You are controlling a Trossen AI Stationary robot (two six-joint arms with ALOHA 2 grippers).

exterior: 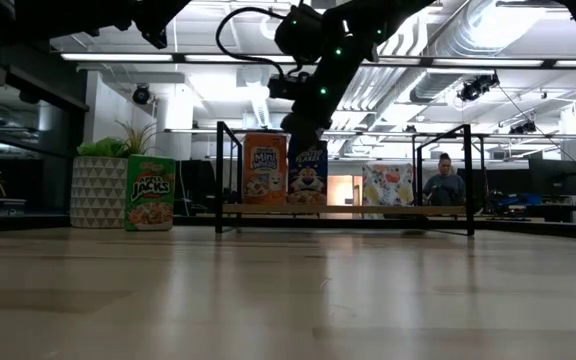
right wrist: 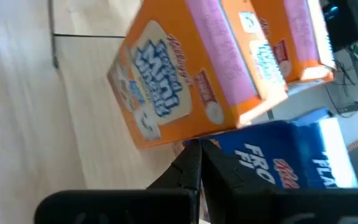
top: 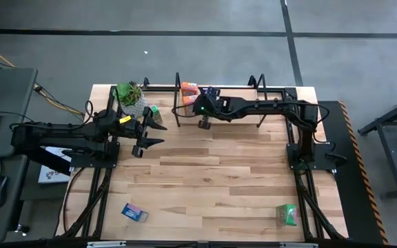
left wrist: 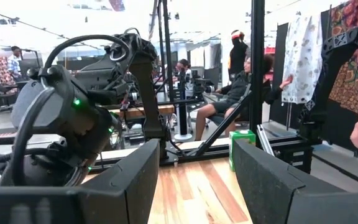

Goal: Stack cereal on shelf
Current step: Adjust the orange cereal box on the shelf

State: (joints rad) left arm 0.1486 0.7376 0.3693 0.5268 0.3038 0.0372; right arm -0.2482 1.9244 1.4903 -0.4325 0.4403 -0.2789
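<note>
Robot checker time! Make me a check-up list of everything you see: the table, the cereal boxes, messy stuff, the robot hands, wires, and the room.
Surface: wooden table, bare boards in the middle.
Job's things: shelf holds two orange boxes and a blue box; green Apple Jacks box stands on the table beside the potted plant; another blue box and green box near the front edge.
Clutter: nothing seen apart from the plant.
Grippers: right gripper shut, at the shelf by the boxes; left gripper open, empty, near the plant.
Cables: yellow cable on the floor.
Surroundings: people seated beyond the table.
</note>
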